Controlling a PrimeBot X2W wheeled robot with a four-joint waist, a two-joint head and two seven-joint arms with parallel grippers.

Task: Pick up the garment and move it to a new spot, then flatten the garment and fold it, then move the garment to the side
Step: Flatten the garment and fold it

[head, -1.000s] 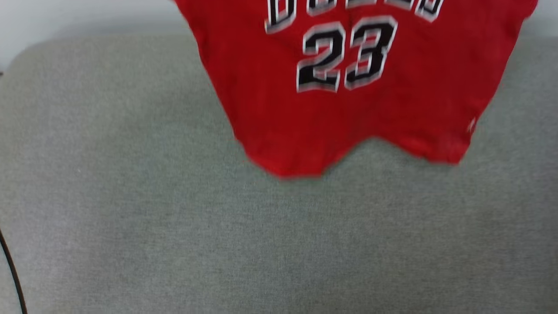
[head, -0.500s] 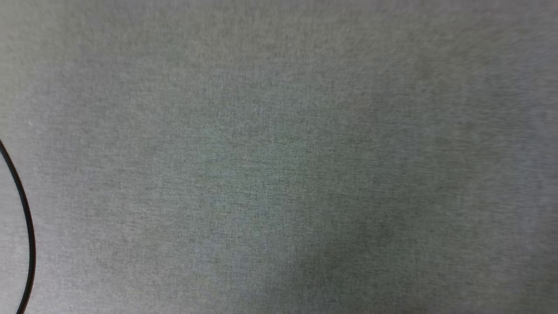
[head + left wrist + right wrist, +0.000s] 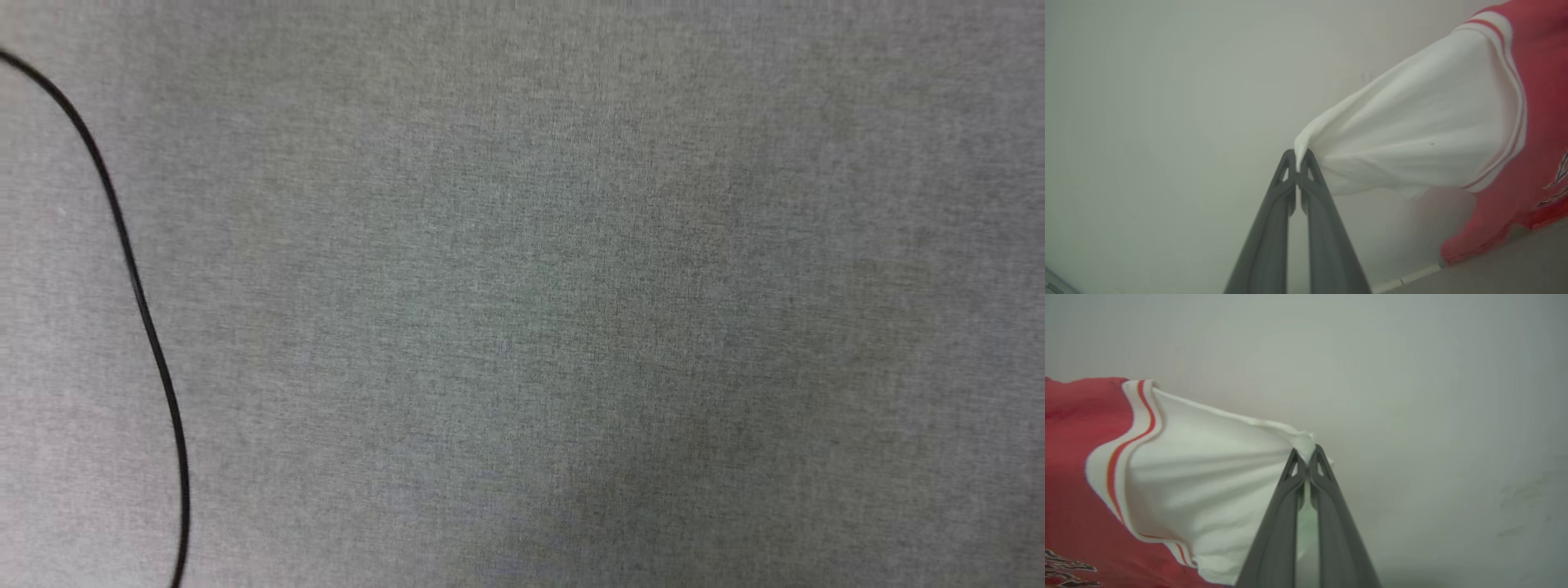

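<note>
Red cloth: the garment (image 3: 1539, 122), a red jersey-style T-shirt with white short sleeves and red-and-white striped trim at the sleeve seams, hangs in the air, stretched between the two grippers.
Garment's place: in the left wrist view it fills the right side; in the right wrist view the garment (image 3: 1073, 457) fills the left side. Its lower red edge comes down close to a grey surface (image 3: 1515, 269); whether it touches cannot be told.
Left gripper: the left gripper (image 3: 1298, 161) has its two long dark-grey fingers pressed together, pinching the tip of one white sleeve (image 3: 1412, 134), which is pulled into a taut cone.
Right gripper: the right gripper (image 3: 1306, 457) has its fingers closed tight on the tip of the other white sleeve (image 3: 1216, 486), drawn out in the same way.
Lettering: black, white-outlined lettering (image 3: 1065, 573) shows at the picture's edge, too little of it to read.
Surface: in the head view a grey woven fabric surface (image 3: 571, 327) lies flat, with a soft shadow towards the lower middle.
Cable: a thin black cable (image 3: 139, 286) curves down the left side of that view, from the upper left edge to the bottom edge.
Room: a plain pale wall (image 3: 1167, 102) stands behind the garment in both wrist views, with faint smudges at its right (image 3: 1519, 494).
Wall foot: a pale strip (image 3: 1412, 275) runs where the wall meets the grey surface.
</note>
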